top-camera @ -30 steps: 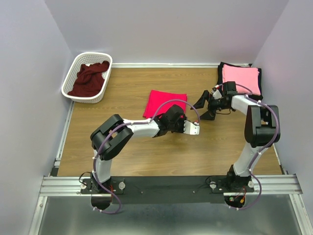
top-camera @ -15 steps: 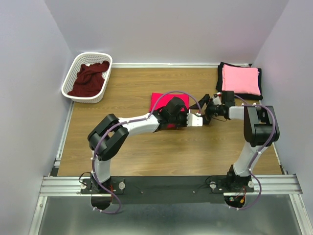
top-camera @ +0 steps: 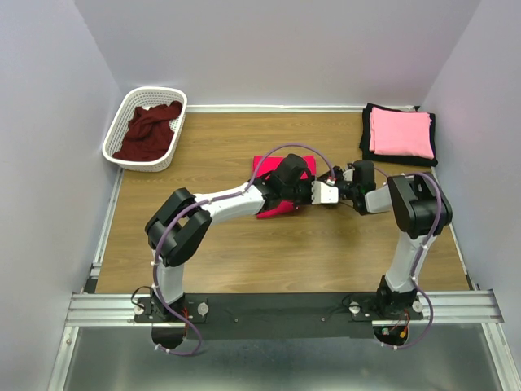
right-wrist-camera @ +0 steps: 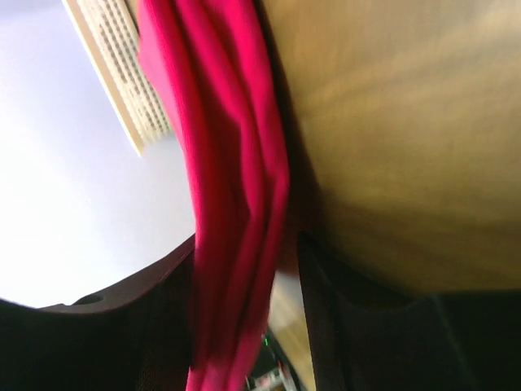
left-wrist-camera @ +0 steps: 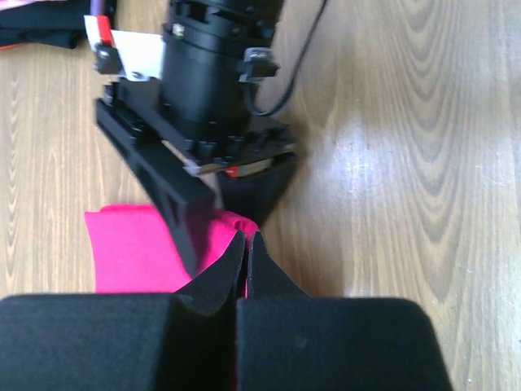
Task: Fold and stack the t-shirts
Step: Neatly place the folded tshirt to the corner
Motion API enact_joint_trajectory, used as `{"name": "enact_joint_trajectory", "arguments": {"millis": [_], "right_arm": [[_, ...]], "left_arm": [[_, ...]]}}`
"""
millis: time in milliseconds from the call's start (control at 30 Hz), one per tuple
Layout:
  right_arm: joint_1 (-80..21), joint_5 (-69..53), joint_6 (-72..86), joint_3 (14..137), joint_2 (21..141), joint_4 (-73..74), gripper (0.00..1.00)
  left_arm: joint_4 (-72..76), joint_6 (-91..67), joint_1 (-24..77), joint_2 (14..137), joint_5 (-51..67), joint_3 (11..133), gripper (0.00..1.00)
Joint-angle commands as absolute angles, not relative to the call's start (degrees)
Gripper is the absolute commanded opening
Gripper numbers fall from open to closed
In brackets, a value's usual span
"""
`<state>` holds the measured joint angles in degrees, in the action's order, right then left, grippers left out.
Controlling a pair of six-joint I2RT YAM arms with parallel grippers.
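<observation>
1. The table carries the same layout as a second ago. The white basket sits at 10 o'clock in the top view, and the stack sits at 2 o'clock. Neither has moved.
2. The maroon shirt lies crumpled in the basket, so it is not yet folded.
3. The pink shirt rests folded on the black shirt. By my reading, two of the four shirts are done.
4. The red shirt lies folded near the table's centre. Its lower corner now shows further toward 6 o'clock than before, so it seems nudged or partly lifted.
5. The right gripper has changed most. A second ago it hung beside the stack. It has since swung toward 9 o'clock and now reaches the red shirt's 3 o'clock edge. Its jaws are spread, with the layered cloth between them and a gap on one side, so it has not yet clamped.
6. The left gripper has moved up from the shirt's 5 o'clock side to the same edge. Its fingers are pressed together at the cloth's corner. I cannot tell whether any fabric is caught between them.
7. With both grippers at one edge, this looks like the start of lifting the red shirt toward the stack.
</observation>
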<state>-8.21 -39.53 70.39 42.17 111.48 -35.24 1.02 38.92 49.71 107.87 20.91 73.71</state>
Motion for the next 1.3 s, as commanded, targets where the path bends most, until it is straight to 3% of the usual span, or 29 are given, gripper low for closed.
{"name": "enact_joint_trajectory", "arguments": {"millis": [0,500,667,700,733,767,800,867,900,1000,1067,1100,1200,1267], "right_arm": [[-8.88,-32.00,73.65,44.29,115.13,-42.01,0.58],[-11.16,-27.51,73.48,49.92,123.13,-44.03,0.54],[-11.69,-26.28,72.43,49.83,124.28,-44.03,0.38],[-11.78,-26.28,71.81,50.10,124.28,-43.95,0.33],[-11.78,-26.80,69.63,51.23,124.19,-43.86,0.21],[-11.69,-27.33,68.13,52.28,124.10,-42.20,0.16],[-11.69,-28.38,63.76,55.51,123.58,-39.93,0.11],[-11.60,-28.48,57.60,59.39,122.09,-30.80,0.05],[-11.60,-28.48,50.96,63.59,121.65,-24.24,0.01],[-11.43,-27.60,35.40,72.05,121.55,-12.60,0.01],[-11.16,-25.59,29.47,78.19,121.55,-4.77,0.01],[-10.38,-24.71,24.83,79.88,121.64,-2.92,0.00],[-8.97,-23.38,19.09,85.59,122.08,3.33,0.00],[-7.48,-21.98,13.90,89.53,122.60,6.57,0.01]], "left_arm": [[0.44,38.06,49.75,106.43,23.91,75.23,0.00],[2.20,36.91,49.66,107.23,23.64,75.85,0.00],[2.29,36.83,49.66,107.49,23.90,76.29,0.00],[2.20,36.57,49.66,107.40,23.91,76.12,0.00],[2.20,36.39,49.66,106.79,23.91,75.77,0.00],[2.20,36.04,49.66,106.27,23.91,74.98,0.06],[2.11,35.60,49.57,104.52,23.99,74.36,0.20],[2.02,34.98,48.87,102.23,23.99,71.73,0.38],[1.67,33.59,47.82,99.78,24.08,70.33,0.41],[-1.65,31.21,45.54,96.60,24.96,69.26,0.49],[-3.77,29.45,43.87,94.23,25.31,68.82,0.63],[-5.69,28.92,42.29,92.74,25.40,68.64,0.81],[-7.38,25.67,39.64,90.45,25.40,67.68,0.97],[-8.69,25.14,37.89,88.34,25.23,66.63,0.97]]}}
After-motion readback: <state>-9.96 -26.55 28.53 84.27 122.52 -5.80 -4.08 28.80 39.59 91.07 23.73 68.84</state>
